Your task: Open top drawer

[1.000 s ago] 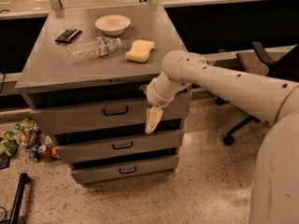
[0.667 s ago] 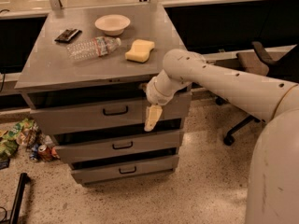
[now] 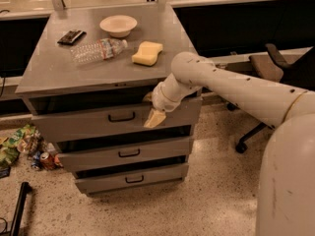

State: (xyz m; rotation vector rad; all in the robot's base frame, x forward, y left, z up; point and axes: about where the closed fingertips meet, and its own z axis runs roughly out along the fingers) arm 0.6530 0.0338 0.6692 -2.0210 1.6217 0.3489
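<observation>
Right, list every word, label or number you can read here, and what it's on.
No text here can be read.
The bottle label: colours only, no legible words.
The can on the floor: unreadable.
The snack bags beside it: unreadable.
The top drawer and the gripper, in front of it right of its handle: no markings show.

Top drawer (image 3: 98, 121): matt grey metal front, dull black bar handle (image 3: 121, 117). Gripper (image 3: 153, 111), cream, matt plastic by look, at right part of top drawer's front. Arm shell (image 3: 231, 90) right of top drawer: smooth off-white, faint sheen. Above top drawer, on matt grey cabinet top (image 3: 54, 75): clear crinkled plastic bottle (image 3: 98, 50), porous yellow sponge (image 3: 147, 53), smooth pale bowl (image 3: 118, 24). Below top drawer: speckled, lightly polished floor (image 3: 211, 191).
</observation>
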